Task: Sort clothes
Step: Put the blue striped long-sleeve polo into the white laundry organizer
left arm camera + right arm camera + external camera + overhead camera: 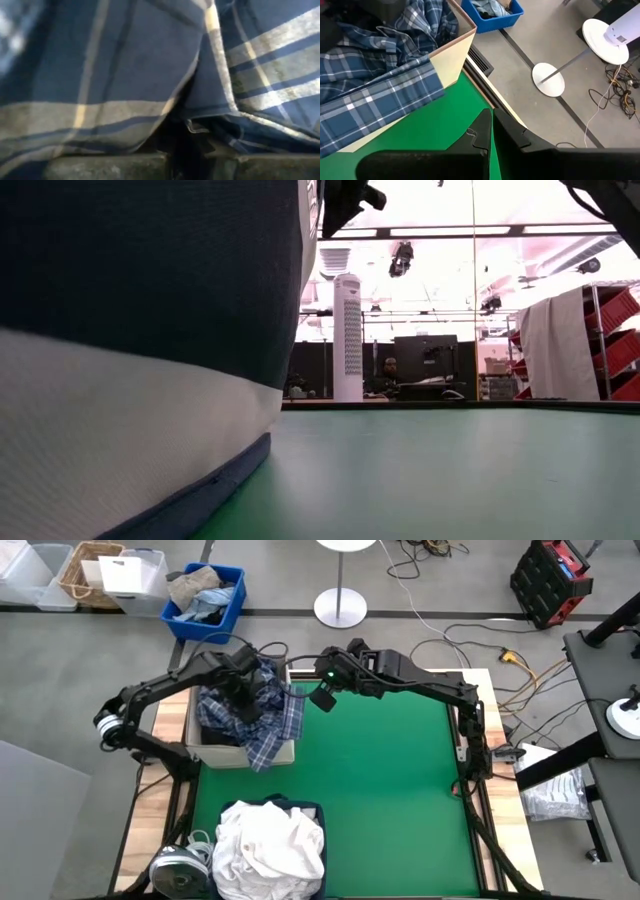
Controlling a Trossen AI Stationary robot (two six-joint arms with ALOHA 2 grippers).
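left hand [243,690] is buried in the soft plaid shirt [262,718] spilling over the cardboard box [215,752] rim, grip can't tell, right hand [491,119] pressed together over open green bench [380,780].

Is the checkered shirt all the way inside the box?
No. The plaid shirt lies mostly in the cardboard box, but part hangs over its rim above the green table.

Plaid shirt [262,718] blue-white; white clothes [270,845]; green table [390,790].
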